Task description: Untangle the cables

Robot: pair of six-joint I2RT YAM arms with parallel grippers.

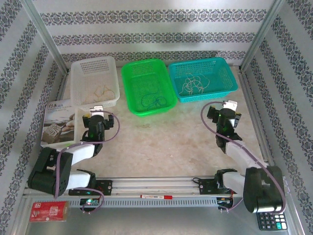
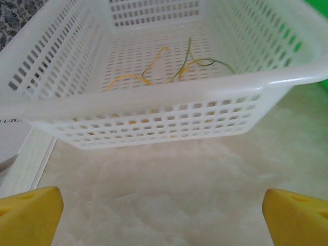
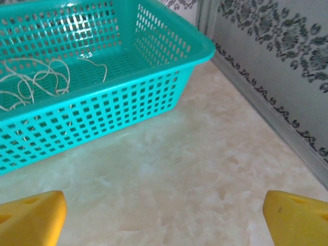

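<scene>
**Left gripper (image 2: pixel 164 218) and right gripper (image 3: pixel 164 218) both released, nothing held**

The left gripper's yellow fingers (image 2: pixel 31 212) stand spread wide over the pale marbled table (image 2: pixel 169 179), just short of the near wall of the white perforated plastic basket (image 2: pixel 154 120). Thin yellow and green cables (image 2: pixel 179 66) lie crossed on its floor. The right gripper, equally spread, faces the near right corner of the teal perforated plastic basket (image 3: pixel 118 110), which holds curled whitish cables (image 3: pixel 38 79). Between the two, along the table's far edge, the green plastic basket (image 1: pixel 128 93) holds dark thin cables (image 1: pixel 152 101).

Tabletop (image 1: pixel 161 144) lies open up to 3 baskets (image 1: pixel 144 78).
</scene>
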